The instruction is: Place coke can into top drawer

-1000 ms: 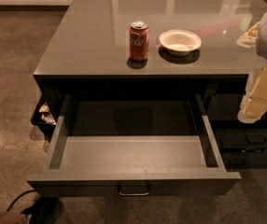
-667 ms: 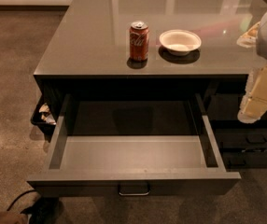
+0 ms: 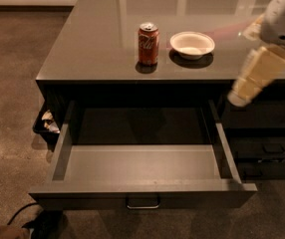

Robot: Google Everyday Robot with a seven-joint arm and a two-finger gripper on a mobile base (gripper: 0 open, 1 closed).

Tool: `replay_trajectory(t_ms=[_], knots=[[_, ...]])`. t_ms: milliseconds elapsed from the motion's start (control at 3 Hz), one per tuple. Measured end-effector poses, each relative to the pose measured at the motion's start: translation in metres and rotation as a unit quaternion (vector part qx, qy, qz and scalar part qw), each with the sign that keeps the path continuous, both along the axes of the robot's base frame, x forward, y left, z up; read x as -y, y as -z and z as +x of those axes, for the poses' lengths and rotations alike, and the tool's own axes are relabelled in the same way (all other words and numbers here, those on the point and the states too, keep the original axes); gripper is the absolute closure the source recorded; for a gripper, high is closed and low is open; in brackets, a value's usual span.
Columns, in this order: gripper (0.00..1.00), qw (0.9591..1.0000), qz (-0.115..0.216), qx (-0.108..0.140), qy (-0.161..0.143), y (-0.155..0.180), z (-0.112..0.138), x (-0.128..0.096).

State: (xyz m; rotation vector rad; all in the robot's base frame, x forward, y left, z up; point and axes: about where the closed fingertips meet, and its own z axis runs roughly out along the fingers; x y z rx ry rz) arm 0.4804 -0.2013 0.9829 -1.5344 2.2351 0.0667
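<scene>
Glossy dark grey worktop (image 3: 97, 44): stretching left of cream-coloured tool (image 3: 242, 91). Below-left of tool, wide shallow grey top drawer (image 3: 142, 161), pulled out, bare inside, likely ready to receive. Tool off worktop's front right edge, holding nothing; fully open. Left of tool, white round bowl (image 3: 192, 44). Further left, small red cylindrical coke can (image 3: 148, 44): upright on worktop, white script, silver top.

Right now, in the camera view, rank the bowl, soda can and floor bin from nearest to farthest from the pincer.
Pincer hangs at right, by the counter edge.
1. Bowl, on the counter.
2. Soda can, left of the bowl.
3. Floor bin, far left.
</scene>
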Motion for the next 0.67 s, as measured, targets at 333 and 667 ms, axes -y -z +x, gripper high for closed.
replay_trajectory(t_ms=[333, 667], knots=[[0.00, 0.9919, 0.120, -0.017, 0.040, -0.007, 0.041, -0.033], [0.00, 0.9741, 0.205, -0.031, 0.090, -0.020, 0.078, -0.066]])
